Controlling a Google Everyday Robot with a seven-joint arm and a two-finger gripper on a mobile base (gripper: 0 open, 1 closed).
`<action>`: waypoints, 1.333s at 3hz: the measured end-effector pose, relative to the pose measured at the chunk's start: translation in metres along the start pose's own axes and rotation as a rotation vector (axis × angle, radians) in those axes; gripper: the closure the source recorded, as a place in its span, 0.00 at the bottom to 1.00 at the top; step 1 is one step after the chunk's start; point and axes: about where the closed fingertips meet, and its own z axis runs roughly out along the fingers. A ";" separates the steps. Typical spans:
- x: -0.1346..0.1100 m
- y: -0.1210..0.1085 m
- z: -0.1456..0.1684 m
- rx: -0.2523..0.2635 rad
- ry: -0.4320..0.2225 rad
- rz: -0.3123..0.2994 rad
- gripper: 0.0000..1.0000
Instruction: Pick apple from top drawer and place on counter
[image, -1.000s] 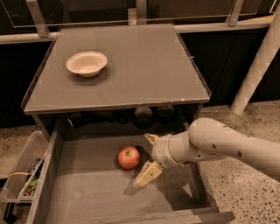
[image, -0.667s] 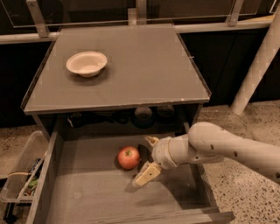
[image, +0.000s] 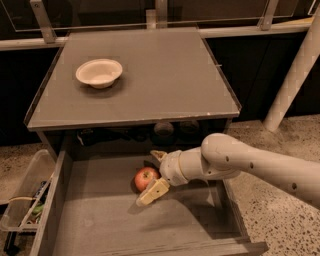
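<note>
The red, yellow-patched apple (image: 144, 179) rests upright mid-floor in the pulled-out grey top drawer (image: 100, 220), below the flat grey table (image: 160, 75); the pincer (image: 149, 176) straddles it from the right, fingers spread.

Dim overhead light, soft shadow under gripper (image: 148, 177) inside top drawer (image: 107, 222).

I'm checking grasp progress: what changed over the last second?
The gripper slid left toward the small red apple in the grey wooden drawer. Its open fingers now flank the apple, nothing grasped. Apple, white bowl and grey counter stayed put.
</note>
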 end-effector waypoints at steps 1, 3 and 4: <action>0.011 -0.003 -0.002 -0.003 0.018 0.011 0.00; 0.011 -0.003 -0.002 -0.003 0.018 0.012 0.18; 0.011 -0.003 -0.002 -0.003 0.018 0.012 0.41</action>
